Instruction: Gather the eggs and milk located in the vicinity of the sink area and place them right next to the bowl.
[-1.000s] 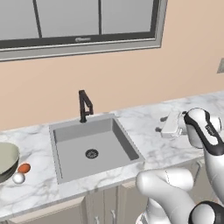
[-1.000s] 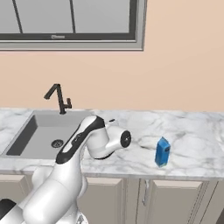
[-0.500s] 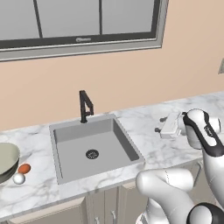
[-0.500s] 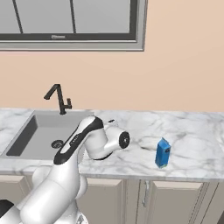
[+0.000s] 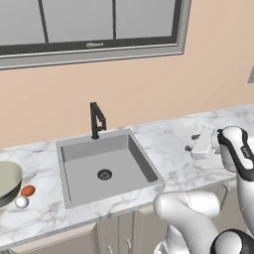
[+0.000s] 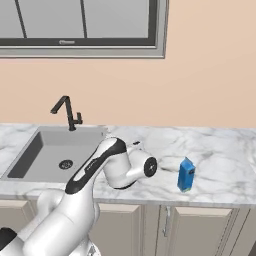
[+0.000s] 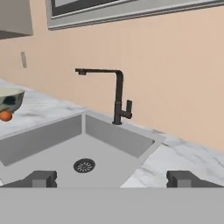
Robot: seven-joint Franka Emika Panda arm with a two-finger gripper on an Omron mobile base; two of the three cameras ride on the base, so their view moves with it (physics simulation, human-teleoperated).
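Note:
My gripper (image 5: 191,143) hovers over the counter right of the sink (image 5: 105,166) and points left toward it. Its jaws stand open with nothing between them, as in the hand view (image 7: 112,179). The blue milk carton (image 6: 186,174) stands upright on the counter, to the right of my hand and behind it. Far left sits the bowl (image 5: 6,182), with the orange-brown egg (image 5: 28,190) and the white egg (image 5: 21,201) on the counter beside it. The hand view looks across the basin (image 7: 65,144) to the bowl (image 7: 9,99) and the orange egg (image 7: 5,116).
A slim black faucet (image 5: 96,119) rises behind the sink against the peach wall, below a window. The marble counter (image 6: 225,155) runs on to the right of the milk. Its front edge drops to cabinet doors (image 6: 200,230).
My hand has barely shifted over the counter. The jaws stay open, and the milk, eggs and bowl have not moved.

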